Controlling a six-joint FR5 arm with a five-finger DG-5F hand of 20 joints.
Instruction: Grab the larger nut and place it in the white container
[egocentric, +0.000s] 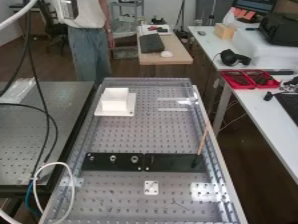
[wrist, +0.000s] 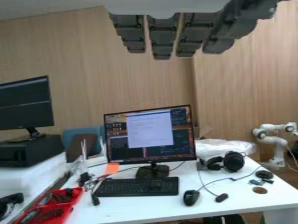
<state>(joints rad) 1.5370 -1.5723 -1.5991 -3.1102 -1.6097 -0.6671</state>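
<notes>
Dark fingers of the robot hand (wrist: 162, 40) hang straight, side by side, with a lit monitor (wrist: 149, 134) and keyboard (wrist: 136, 187) beyond them. Over on the perforated desk (egocentric: 113, 192), I see the larger nut (egocentric: 113, 158) on the flat black bar (egocentric: 123, 167), between the smaller nut (egocentric: 91, 158) and the bearing (egocentric: 134, 159). The white container (egocentric: 115, 102) sits well apart, toward the far end.

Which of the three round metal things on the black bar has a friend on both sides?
The larger nut: it stands between the smaller nut and the bearing, which have just one neighbour each.
</notes>
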